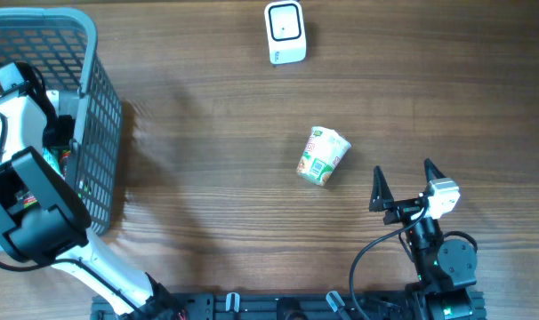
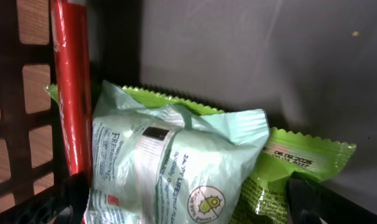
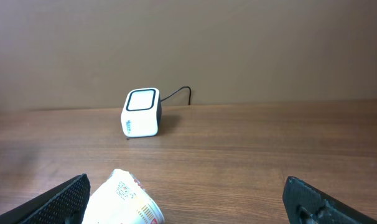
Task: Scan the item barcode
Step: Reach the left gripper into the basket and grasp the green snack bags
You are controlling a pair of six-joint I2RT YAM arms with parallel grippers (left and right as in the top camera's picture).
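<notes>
A cup of instant noodles (image 1: 323,156) lies on its side mid-table, also low left in the right wrist view as the cup (image 3: 123,199). The white barcode scanner (image 1: 285,32) stands at the far edge, its window facing my right wrist camera as the scanner (image 3: 142,112). My right gripper (image 1: 403,169) is open, a little right of and nearer than the cup; the right gripper (image 3: 188,199) holds nothing. My left gripper (image 2: 185,205) is open inside the basket, its fingers on either side of a pale green packet (image 2: 176,168), not closed on it.
A grey mesh basket (image 1: 92,107) stands at the left edge with my left arm reaching into it. Inside lie a lime green packet (image 2: 294,162) under the pale one and a red packet (image 2: 73,93) against the lattice wall (image 2: 27,93).
</notes>
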